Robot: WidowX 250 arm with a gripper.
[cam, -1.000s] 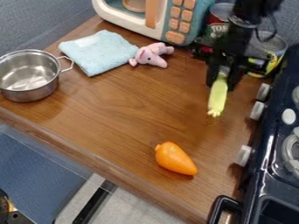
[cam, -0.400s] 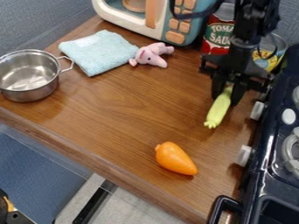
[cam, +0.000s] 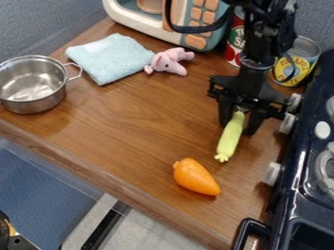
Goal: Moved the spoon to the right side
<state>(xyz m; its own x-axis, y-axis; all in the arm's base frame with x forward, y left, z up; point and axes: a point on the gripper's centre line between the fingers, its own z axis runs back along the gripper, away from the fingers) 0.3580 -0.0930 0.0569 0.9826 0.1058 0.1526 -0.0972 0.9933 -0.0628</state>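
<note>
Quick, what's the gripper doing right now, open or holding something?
Gripper: opening to let go of the pale green toy vegetable, which rests on the counter with its upper end still between the fingers.

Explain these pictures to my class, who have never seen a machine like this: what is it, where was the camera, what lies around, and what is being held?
The machine is a black robot arm with a two-finger claw that works like finger and thumb. Every picture comes from one camera looking down at a slant. In the latest, the claw is opening to let go of a long, pale green thing on the wooden counter. An orange carrot-shaped thing lies nearby. Farther back are a metal pot, a folded blue cloth and a small pink soft toy. A dark stove stands along the right edge.
</note>
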